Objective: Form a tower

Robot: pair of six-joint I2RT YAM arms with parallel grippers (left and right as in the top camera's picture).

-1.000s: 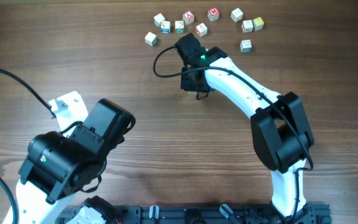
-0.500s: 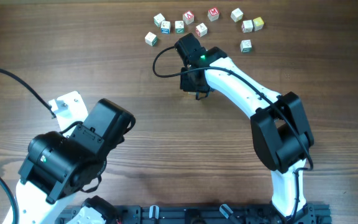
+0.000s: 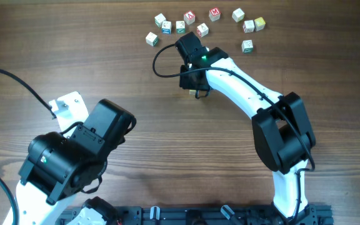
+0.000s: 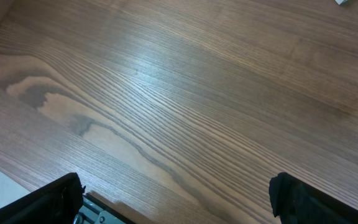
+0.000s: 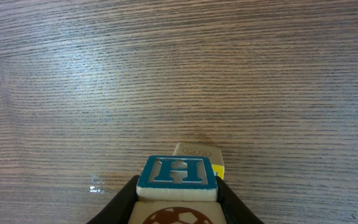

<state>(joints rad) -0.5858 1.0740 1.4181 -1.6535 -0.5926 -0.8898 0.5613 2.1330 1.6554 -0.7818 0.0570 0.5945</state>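
Two arms at a wooden surface (image 3: 105, 37).

Left arm: drawn back at the near left corner in the overhead view. Left end effector (image 4: 173, 200) is released, with its dark fingertips (image 4: 59, 198) at the bottom corners of the left wrist view. Only bare wood grain lies between them, and nothing is held.

Right arm: stretched forward toward the middle of the far half. Right end effector (image 5: 178, 202) is clenched on a blue H cube (image 5: 177, 173). One finger presses each side of the cube. The blue-framed H face is turned up, the sides are cream, and a brown round motif shows on the face toward the camera.

Tower (image 5: 197, 150): directly behind and below the gripped cube in the right wrist view. It shows only a pale cream top with a faint mark and a sliver of yellow side at the right edge. It sits on the wood. Its number of layers cannot be told, nor whether the gripped cube touches it. From overhead the arm's head hides the spot.

Loose letter cubes (image 3: 202, 29): roughly eleven, scattered along the far edge beyond the right end effector and well apart from the tower. They show red, green and blue faces, all single and unstacked.

A black cable (image 3: 160, 64) loops off the right wrist to its left.
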